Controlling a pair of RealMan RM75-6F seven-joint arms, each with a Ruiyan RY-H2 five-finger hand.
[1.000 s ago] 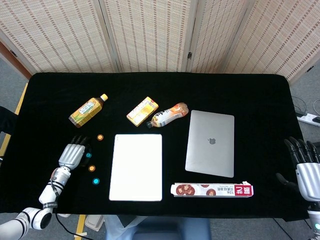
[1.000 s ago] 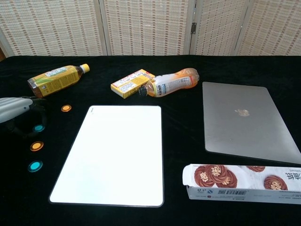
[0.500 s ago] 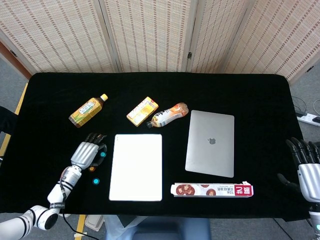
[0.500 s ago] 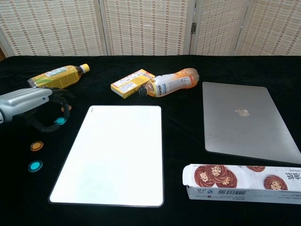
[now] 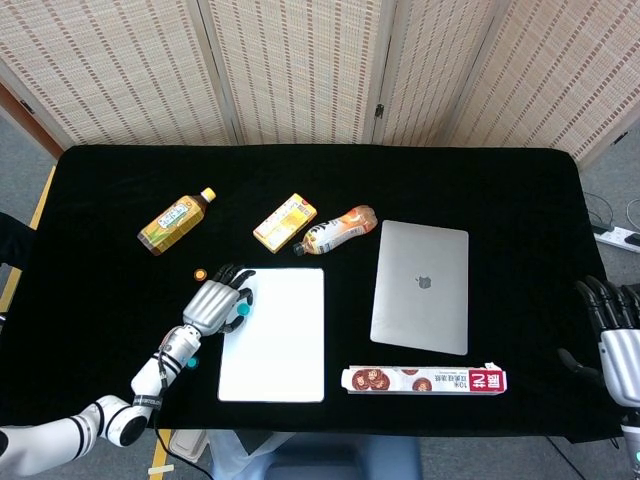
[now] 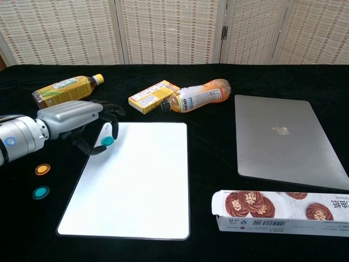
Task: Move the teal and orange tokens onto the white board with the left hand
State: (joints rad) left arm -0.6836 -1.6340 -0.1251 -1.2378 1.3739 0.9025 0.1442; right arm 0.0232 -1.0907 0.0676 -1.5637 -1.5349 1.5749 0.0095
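Left hand [image 6: 82, 123]: pinching one teal token [image 6: 108, 141] above the white board [image 6: 136, 180] edge. Right hand [image 5: 615, 335]: idle, holding nothing, fingers apart. Risk: early release drops token onto the counter [image 6: 218, 82], since it hangs barely past the rim.

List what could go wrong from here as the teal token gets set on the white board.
1. The left hand pinches the teal token right at the white board's left edge; released here, it might land half off or roll onto the black cloth.
2. The hand sits close to that edge, so lowering it may nudge the board.
3. Returning for the orange token, the arm could sweep the nearby yellow bottle.
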